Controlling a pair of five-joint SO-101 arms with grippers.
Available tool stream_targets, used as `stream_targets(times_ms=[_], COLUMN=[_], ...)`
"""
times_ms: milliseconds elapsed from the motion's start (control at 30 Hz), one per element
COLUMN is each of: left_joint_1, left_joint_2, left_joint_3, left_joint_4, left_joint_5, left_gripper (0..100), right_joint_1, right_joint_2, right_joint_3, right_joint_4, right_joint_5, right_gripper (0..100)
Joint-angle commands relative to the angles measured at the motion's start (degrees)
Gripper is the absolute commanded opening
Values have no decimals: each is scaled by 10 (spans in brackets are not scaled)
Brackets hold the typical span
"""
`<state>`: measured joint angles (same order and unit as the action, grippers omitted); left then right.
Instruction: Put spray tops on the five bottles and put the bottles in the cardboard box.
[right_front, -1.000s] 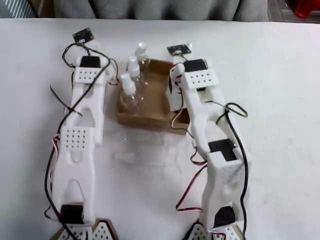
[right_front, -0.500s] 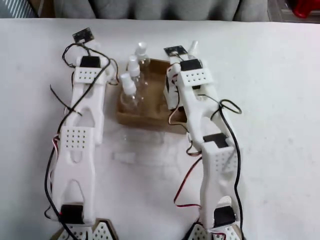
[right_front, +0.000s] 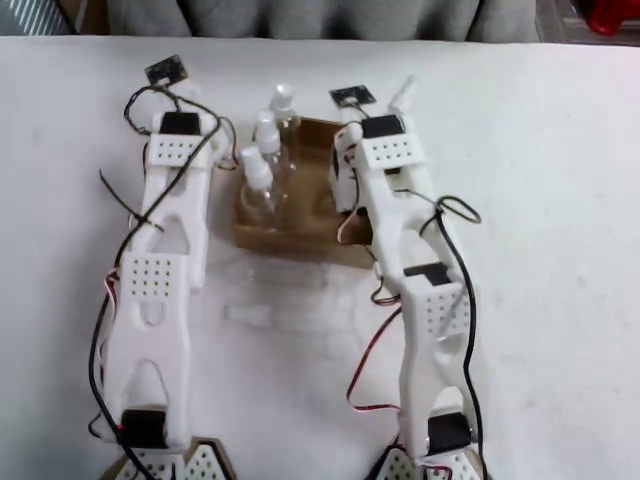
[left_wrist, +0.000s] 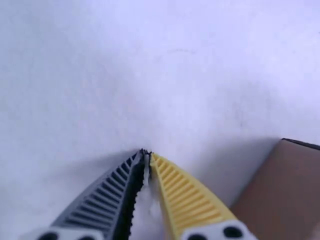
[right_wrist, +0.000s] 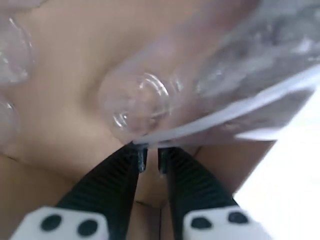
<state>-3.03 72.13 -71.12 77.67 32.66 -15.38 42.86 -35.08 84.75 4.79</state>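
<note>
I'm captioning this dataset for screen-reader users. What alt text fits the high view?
Two white robot arms, left and right, stretch across a white table on either side of an open brown cardboard box. Three clear plastic bottles with white spray tops stand in its left half; a fourth white spray top pokes out by the right arm's wrist.

No writing, label, number or sign can be read on the clear plastic spray bottles (right_front: 258, 188), the brown cardboard box (right_front: 292, 240) or the white table (right_front: 560, 200).
</note>
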Motion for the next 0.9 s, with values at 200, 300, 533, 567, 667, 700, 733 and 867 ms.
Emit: stream_targets(times_ms=[200,300,533,567,667,700,733,867], left_joint_1=[31,32,32,32,32,32,32,32], left_joint_2=[1,1,1,1,1,1,1,1], left_joint_3=[-11,-11,-11,-11,-11,-11,-11,-11], left_joint_4=[-10,-11,-11,-11,-12,-12,-12,-12], left_joint_5=[2,2,2,2,2,2,2,2], left_gripper=[24,24,24,24,24,24,24,24], right_joint_1=[1,0,-13,-10,4,9,15,36], right_joint_2=[-51,-74,-130,-138,-160,-170,-179,-206], right_joint_3=[-30,-30,-25,-25,-25,-25,-25,-30], right_joint_4=[78,96,137,138,138,138,138,133], right_joint_5=[4,4,4,4,4,3,3,-42], right_gripper=[20,21,22,22,22,22,22,22])
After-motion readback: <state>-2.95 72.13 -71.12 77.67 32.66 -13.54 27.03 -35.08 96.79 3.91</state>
